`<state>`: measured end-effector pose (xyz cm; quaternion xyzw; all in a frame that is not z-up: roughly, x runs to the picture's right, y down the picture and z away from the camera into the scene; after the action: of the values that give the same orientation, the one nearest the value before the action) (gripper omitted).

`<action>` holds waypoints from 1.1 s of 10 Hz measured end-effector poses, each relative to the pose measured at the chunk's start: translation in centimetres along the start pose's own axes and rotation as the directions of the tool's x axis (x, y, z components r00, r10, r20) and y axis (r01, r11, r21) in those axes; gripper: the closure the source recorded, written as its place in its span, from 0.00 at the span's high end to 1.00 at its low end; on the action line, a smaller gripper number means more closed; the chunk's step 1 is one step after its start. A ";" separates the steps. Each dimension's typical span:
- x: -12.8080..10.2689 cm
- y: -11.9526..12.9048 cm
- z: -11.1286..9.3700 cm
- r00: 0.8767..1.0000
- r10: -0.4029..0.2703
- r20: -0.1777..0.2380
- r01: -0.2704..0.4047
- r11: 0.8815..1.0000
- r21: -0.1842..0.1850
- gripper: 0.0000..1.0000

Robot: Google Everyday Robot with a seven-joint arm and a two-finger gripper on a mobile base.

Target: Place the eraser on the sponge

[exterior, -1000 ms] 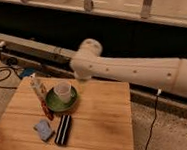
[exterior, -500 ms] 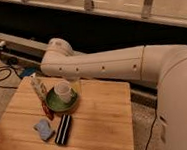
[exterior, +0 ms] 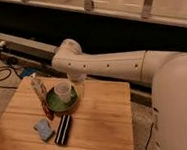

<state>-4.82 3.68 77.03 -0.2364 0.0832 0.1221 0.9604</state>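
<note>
The eraser (exterior: 63, 129), a long black block with a pale stripe, lies flat on the wooden table (exterior: 102, 124) near its front left. Just to its left lies the blue-grey sponge (exterior: 43, 128), apart from the eraser or barely touching it. My white arm (exterior: 111, 65) reaches in from the right and bends down behind the green bowl. The gripper (exterior: 80, 91) hangs at the bowl's right rear edge, well behind the eraser and sponge, holding nothing that I can see.
A green bowl (exterior: 60, 104) with a clear cup (exterior: 62, 91) in it stands behind the eraser. A red-and-white stick tool (exterior: 40, 97) lies left of the bowl. Cables (exterior: 0, 75) run on the floor at the left. A dark wall runs along the back.
The arm's elbow swung left across the back of the table, then came slightly back right. Eraser, sponge and bowl have stayed where they were.
</note>
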 end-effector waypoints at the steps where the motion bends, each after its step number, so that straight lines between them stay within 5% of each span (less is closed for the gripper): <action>1: 0.4 0.5 0.9 1.000 0.020 0.004 -0.019 0.999 -0.028 0.80; 4: 1.8 2.8 2.3 0.996 0.090 0.021 -0.087 0.991 -0.103 0.80; 11: -0.2 9.4 0.5 0.983 0.118 0.144 -0.095 0.983 -0.157 0.80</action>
<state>-7.54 11.99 73.44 -0.2927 0.0127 0.1968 0.9356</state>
